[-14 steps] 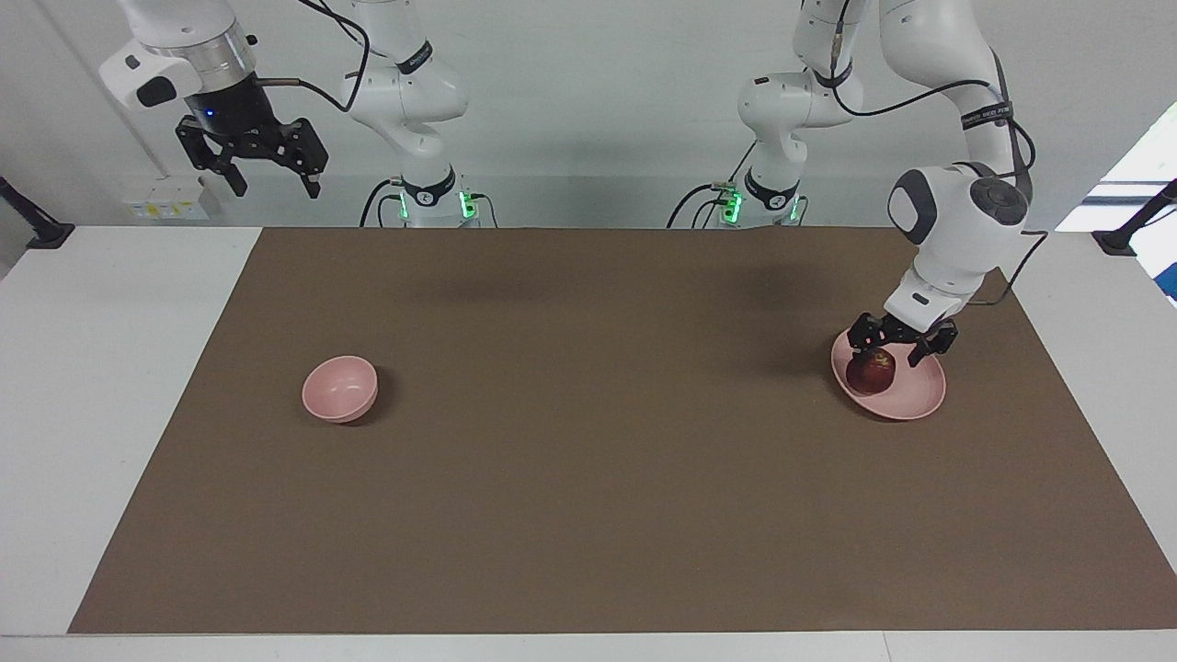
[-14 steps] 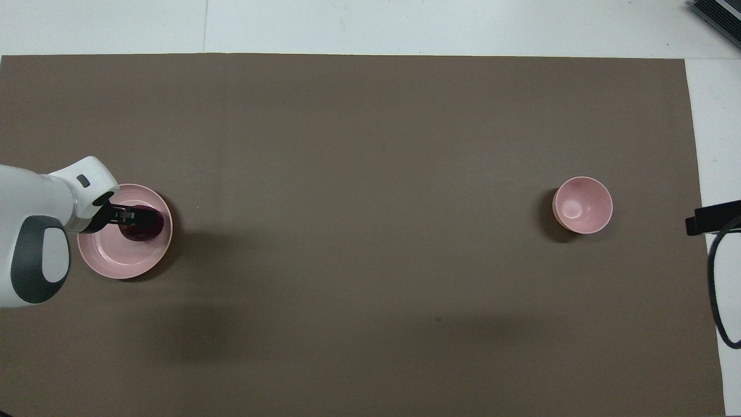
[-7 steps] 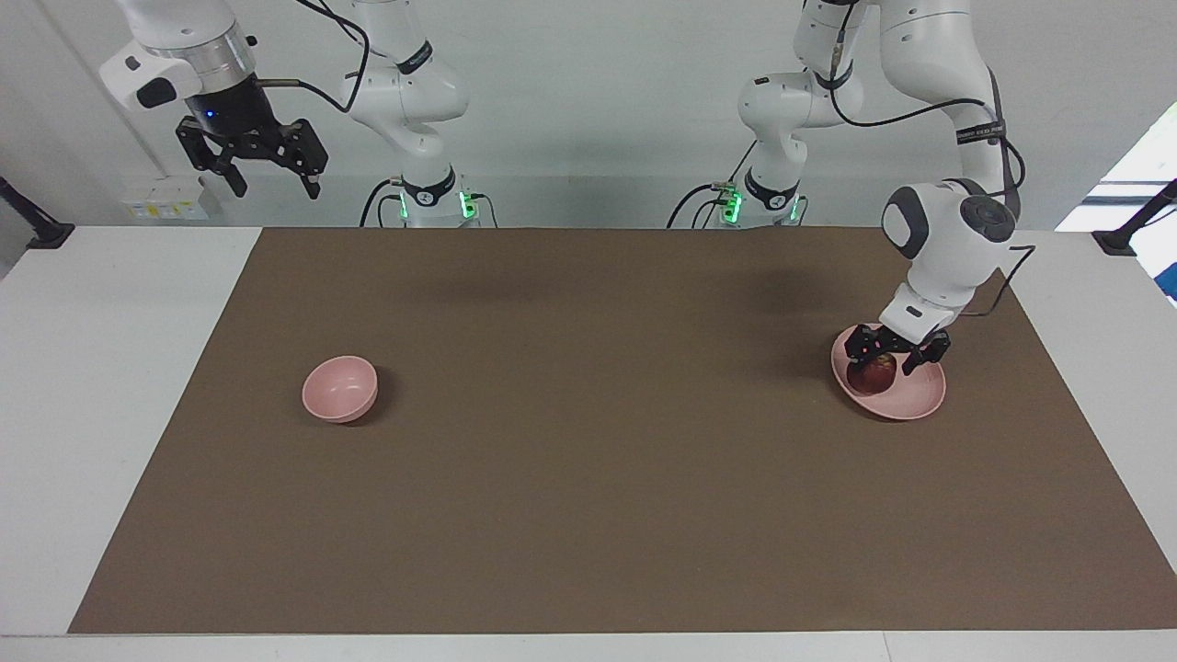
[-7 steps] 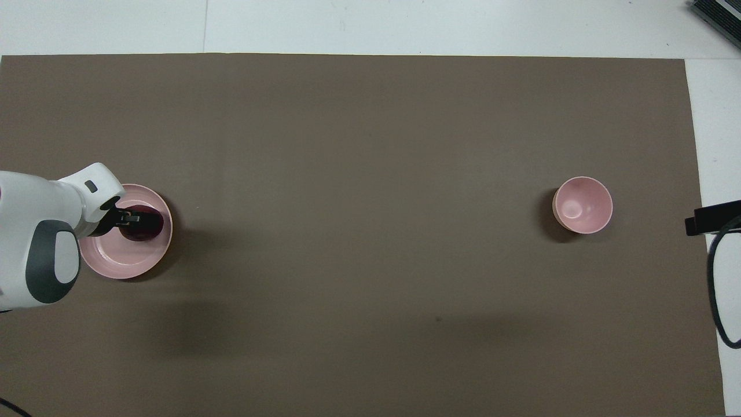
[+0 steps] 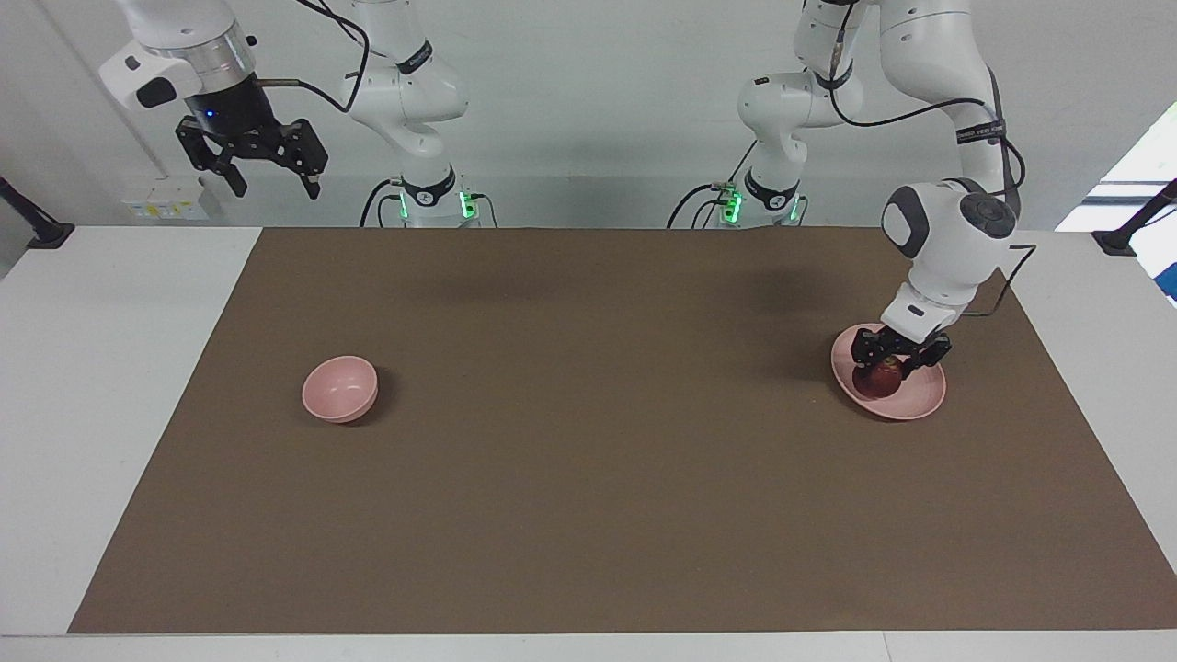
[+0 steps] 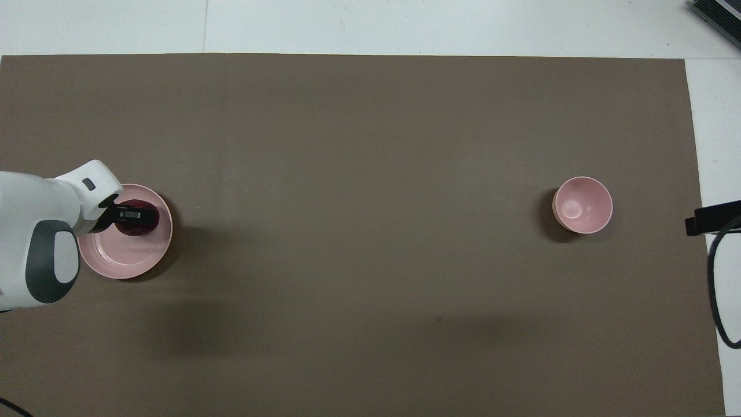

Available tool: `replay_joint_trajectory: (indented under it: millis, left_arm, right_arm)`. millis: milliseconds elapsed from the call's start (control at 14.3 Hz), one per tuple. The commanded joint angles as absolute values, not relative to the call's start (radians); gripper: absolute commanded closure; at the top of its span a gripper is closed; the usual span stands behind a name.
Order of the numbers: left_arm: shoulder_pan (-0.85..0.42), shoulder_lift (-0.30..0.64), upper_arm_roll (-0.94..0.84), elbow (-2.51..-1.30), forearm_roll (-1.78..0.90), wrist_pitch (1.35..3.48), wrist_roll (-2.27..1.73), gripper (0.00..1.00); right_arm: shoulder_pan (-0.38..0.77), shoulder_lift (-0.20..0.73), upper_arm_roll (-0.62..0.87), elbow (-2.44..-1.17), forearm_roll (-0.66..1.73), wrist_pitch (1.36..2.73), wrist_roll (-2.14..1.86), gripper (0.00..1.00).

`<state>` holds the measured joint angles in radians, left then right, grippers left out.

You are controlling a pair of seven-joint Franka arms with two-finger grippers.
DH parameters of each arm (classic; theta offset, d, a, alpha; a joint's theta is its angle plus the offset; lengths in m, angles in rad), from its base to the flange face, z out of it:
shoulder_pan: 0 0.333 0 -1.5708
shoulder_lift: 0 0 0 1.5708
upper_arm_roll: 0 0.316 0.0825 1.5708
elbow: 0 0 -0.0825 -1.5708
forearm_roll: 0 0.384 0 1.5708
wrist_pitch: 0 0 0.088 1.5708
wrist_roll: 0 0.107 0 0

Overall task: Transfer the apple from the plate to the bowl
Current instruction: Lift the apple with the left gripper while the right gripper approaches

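The dark red apple (image 5: 878, 378) lies on the pale pink plate (image 5: 919, 397) toward the left arm's end of the table; they also show in the overhead view as apple (image 6: 134, 227) and plate (image 6: 124, 263). My left gripper (image 5: 887, 363) is down over the plate, with its fingers closed on either side of the apple; from overhead (image 6: 136, 215) it covers much of the fruit. The small pale pink bowl (image 5: 339, 389) stands empty toward the right arm's end (image 6: 582, 205). My right gripper (image 5: 268, 181) waits open, raised high beside its end of the table.
A brown mat (image 5: 588, 460) covers most of the white table (image 5: 110, 386). A black cable (image 6: 718, 289) loops at the table's edge on the right arm's end.
My left gripper has come lower onto the plate and has closed on the apple. The apple has shifted slightly on the plate; the plate, bowl and right arm have not moved.
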<state>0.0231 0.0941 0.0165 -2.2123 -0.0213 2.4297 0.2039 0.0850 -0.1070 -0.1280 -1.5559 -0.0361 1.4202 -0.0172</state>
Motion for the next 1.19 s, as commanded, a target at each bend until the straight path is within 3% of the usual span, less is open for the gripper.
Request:
replay_joint_trajectory:
  millis: [0,280,631,1122]
  left_arm:
    - [0.032,0.060,0.009,-2.206,-0.008,2.434,0.209,1.00]
    - [0.018,-0.008,-0.005,-2.200,-0.009,2.330,0.187,1.00]
    - [-0.101,-0.009,-0.034,-2.200,-0.087,2.316,0.127,1.00]
    - [-0.106,0.009,-0.273,-2.140,-0.367,2.330,-0.058,1.00]
  right_arm:
    - [0.072,-0.124,-0.123,-1.577,-0.052,1.420,-0.049,0.00]
    - [0.072,-0.124,-0.121,-1.575,-0.026,1.408,-0.051,0.00]
    - [0.071,-0.138,-0.137,-1.588,0.024,1.402,-0.051,0.00]
    - [0.066,-0.202,-0.138,-1.722,0.119,1.408,0.053,0.00]
